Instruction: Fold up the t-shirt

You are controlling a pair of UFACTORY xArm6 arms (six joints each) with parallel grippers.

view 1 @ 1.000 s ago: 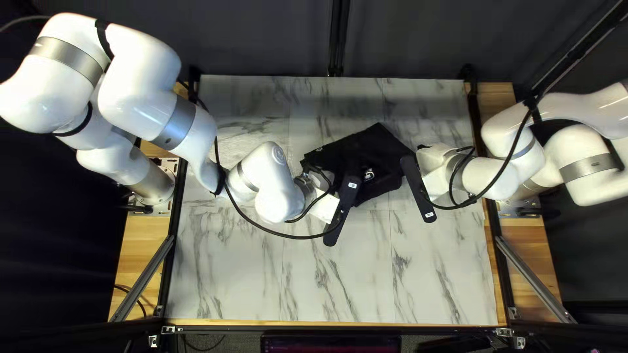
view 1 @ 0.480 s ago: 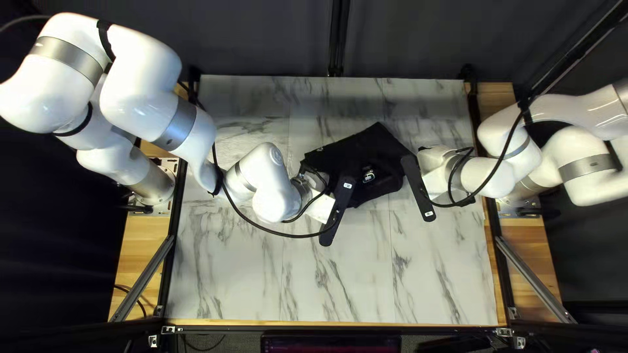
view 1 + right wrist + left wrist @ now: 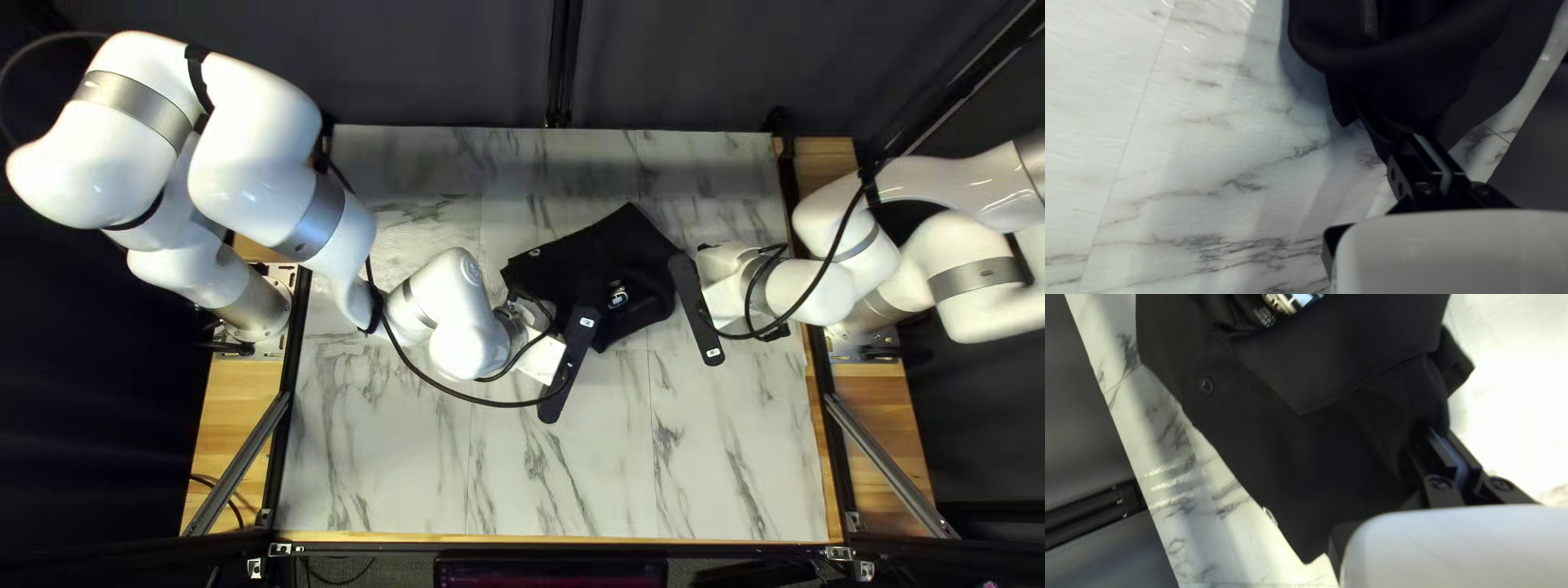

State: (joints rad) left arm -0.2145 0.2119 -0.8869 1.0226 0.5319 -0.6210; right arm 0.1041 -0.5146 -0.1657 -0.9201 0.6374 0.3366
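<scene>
1. OK so, the black t-shirt is bunched around the middle of the marble-look table, between my two arms, with its collar folded over and the neck label showing.

2. What's new: my left arm has edged a bit toward the table's right and near side. My right arm has barely budged.

3. The cloth's near edge has shifted a little with it and now dips to a point beside my left side's links. The far corner looks pretty much where it was, so I'd call this a small adjustment, not a completed fold.

4. Left gripper: closed, with shirt pinched between the fingers near the collar side. Right gripper: also closed on fabric, which gathers into the tips and bulges up ahead of them.

5. My read: still mid-fold, nowhere near a neat rectangle. Next I'd move both arms together, keep the cloth a bit taut, lay it down flat, then let go.

6. Watch out for: uneven pulling. If one side leads, the whole thing could twist, or that loose bulge could get creased underneath.
</scene>
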